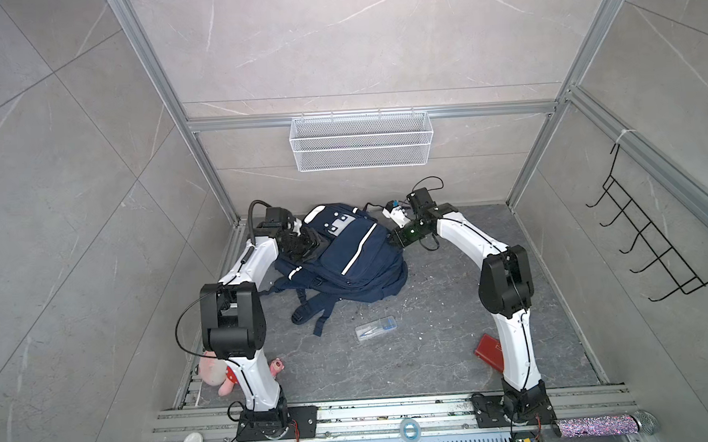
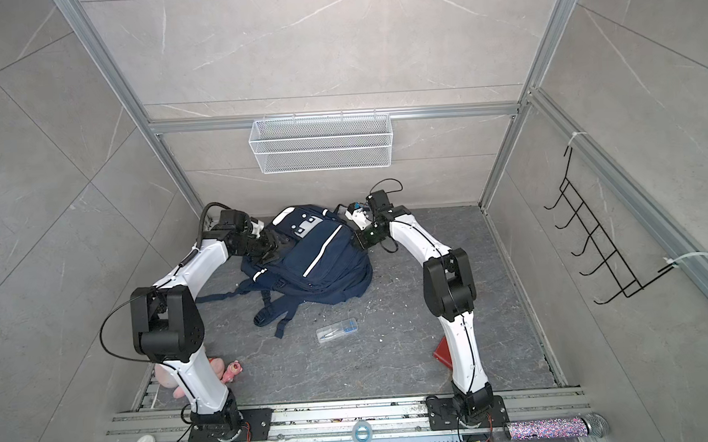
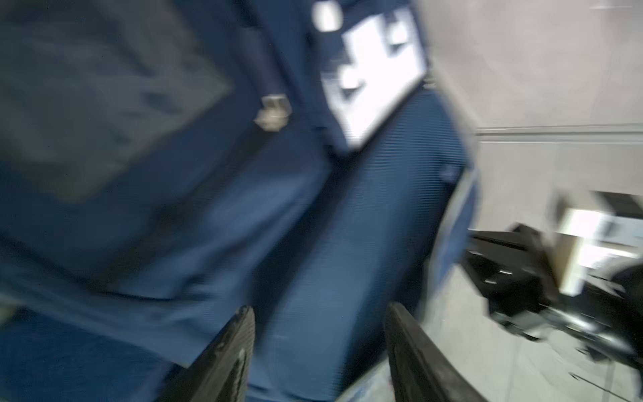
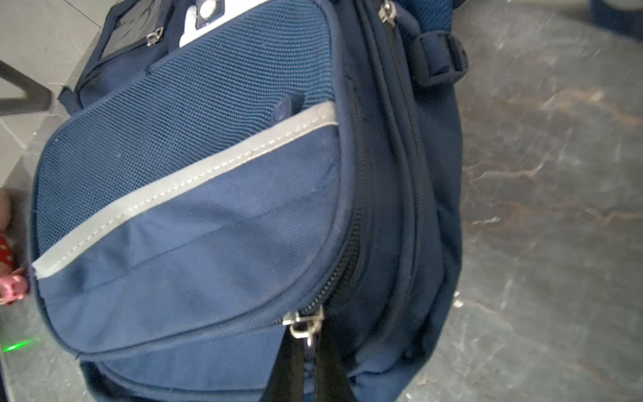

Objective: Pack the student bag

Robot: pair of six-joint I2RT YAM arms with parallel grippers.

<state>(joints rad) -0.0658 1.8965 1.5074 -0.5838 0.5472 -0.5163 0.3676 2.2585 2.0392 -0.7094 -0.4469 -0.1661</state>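
The student bag (image 1: 346,260) (image 2: 321,261), a navy backpack with white stripes, lies on its back at the far middle of the floor, straps trailing toward me. My left gripper (image 1: 311,246) (image 2: 278,246) is at the bag's left side. In the blurred left wrist view it (image 3: 320,313) is open, its fingers (image 3: 236,341) spread with blue fabric (image 3: 348,226) beyond them. My right gripper (image 1: 395,238) (image 2: 358,240) is at the bag's right edge. It (image 4: 308,339) is shut on a metal zip pull (image 4: 305,325) of the front pocket.
A clear pencil case (image 1: 375,328) (image 2: 336,330) lies on the floor in front of the bag. A red book (image 1: 489,354) sits by the right arm and a pink plush toy (image 1: 217,372) by the left arm's base. A white wire basket (image 1: 360,140) hangs on the back wall.
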